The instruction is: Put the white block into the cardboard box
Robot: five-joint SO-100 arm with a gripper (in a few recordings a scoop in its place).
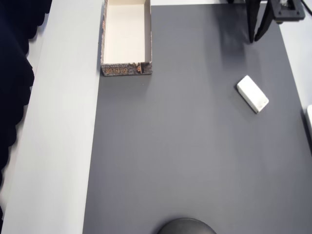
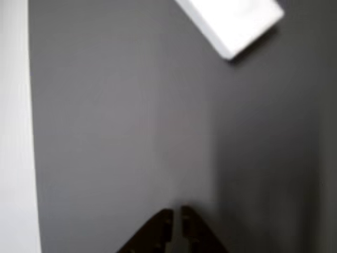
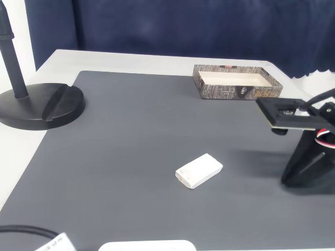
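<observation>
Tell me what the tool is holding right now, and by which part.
Nothing. The tool is shut and empty; the white block lies apart from it on the mat.

**Lighting and picture quality**

Illumination is even, bright and diffuse in all views. The dark grey matte table mat (image 1: 185,146) shows no glare. A soft shadow lies beside the black two-finger gripper (image 1: 258,36). The wrist view is blurred throughout; the small white rectangular block (image 2: 231,21) is overexposed there.

No text can be read; the pattern on the cardboard box (image 3: 238,90) walls is illegible.
</observation>
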